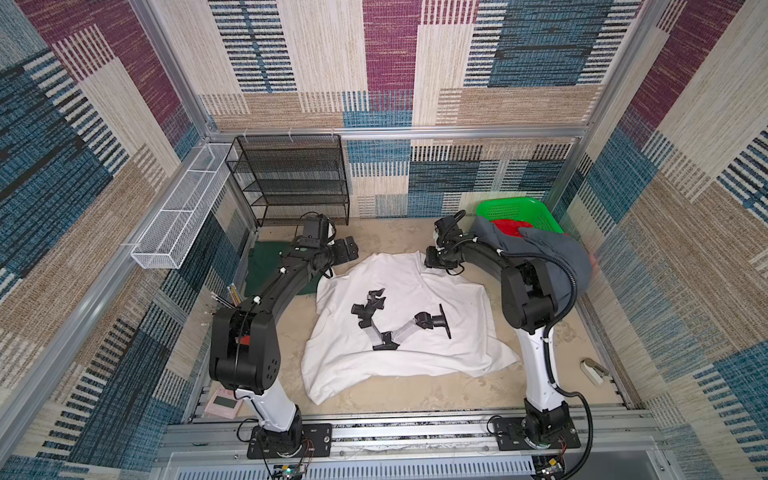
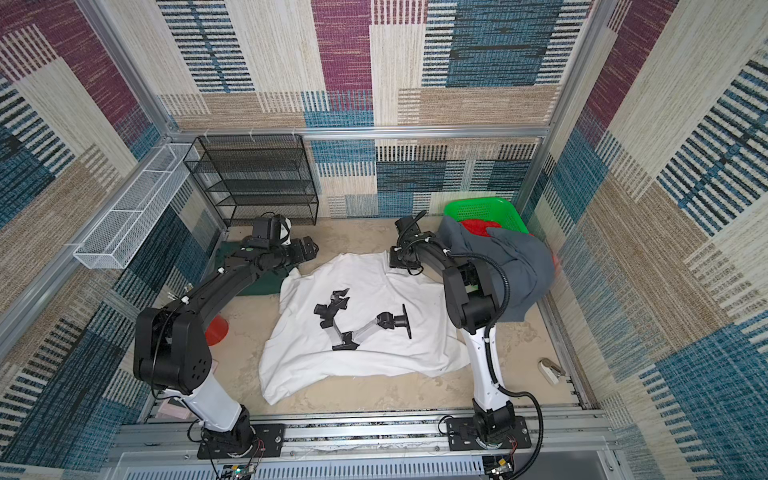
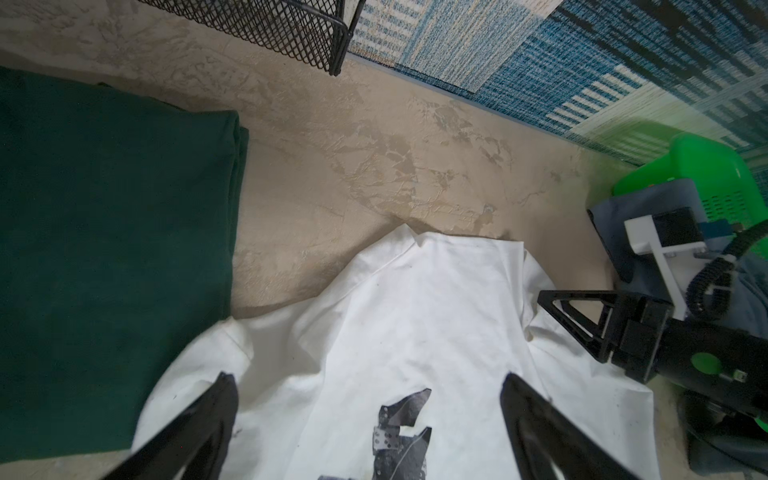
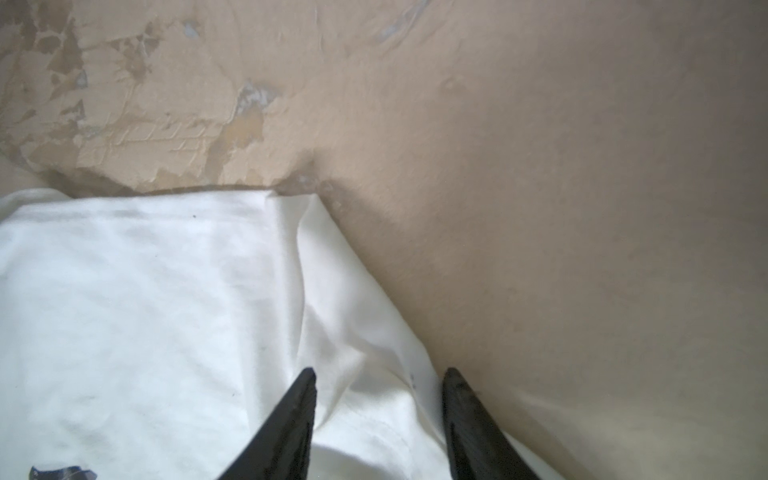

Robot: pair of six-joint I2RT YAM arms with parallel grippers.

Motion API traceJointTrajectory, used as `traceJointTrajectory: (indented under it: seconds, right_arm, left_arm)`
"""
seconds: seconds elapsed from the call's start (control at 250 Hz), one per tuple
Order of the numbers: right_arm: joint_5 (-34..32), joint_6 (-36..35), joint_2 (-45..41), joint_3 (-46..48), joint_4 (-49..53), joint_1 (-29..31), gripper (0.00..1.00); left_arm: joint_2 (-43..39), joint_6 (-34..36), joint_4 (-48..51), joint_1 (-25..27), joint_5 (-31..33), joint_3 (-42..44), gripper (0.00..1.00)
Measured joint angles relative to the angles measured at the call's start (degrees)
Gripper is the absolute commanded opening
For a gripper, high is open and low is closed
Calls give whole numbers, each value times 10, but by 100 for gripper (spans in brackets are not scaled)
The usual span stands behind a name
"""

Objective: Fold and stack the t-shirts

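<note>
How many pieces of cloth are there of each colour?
White t-shirt: 1
Dark green t-shirt: 1
Grey t-shirt: 1
Red cloth in the green basket: 1
Total: 4

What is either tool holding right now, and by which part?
Nothing held: left tool open over the white t-shirt; right tool straddles its far edge, unclosed.

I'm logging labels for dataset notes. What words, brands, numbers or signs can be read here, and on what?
No text can be read in any view.
white t-shirt: only a robot-arm print, no words.
pink flat item: too small to read.
</note>
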State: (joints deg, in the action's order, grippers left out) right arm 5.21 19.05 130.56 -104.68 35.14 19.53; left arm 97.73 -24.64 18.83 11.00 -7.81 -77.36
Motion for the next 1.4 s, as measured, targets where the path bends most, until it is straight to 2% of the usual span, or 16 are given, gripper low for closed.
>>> traceJointTrajectory:
  seconds: [0.152, 0.216, 0.252, 0.516, 0.94, 1.26, 1.4]
  right_arm:
    - [-39, 0, 2, -5, 15, 7, 48]
    - [-52, 0, -4, 1, 21, 13, 40]
    - [-58, 0, -9, 3, 24, 16, 39]
    - [-78, 4, -22, 1, 24, 40, 40]
    - [-131, 4, 31, -52, 47, 39, 39]
    - [-144, 4, 30, -35, 42, 38, 5]
    - [-149, 4, 25, -33, 43, 38, 2]
  left_arm:
    - [-1, 0, 0, 0, 0, 0, 99]
    - [-2, 0, 0, 0, 0, 0, 99]
    - [-4, 0, 0, 0, 0, 0, 99]
    - [-5, 0, 0, 0, 0, 0, 99]
    - [-6, 0, 0, 0, -3, 0, 99]
    - [-7, 0, 0, 0, -14, 0, 99]
    - [-9, 0, 0, 0, -15, 0, 99]
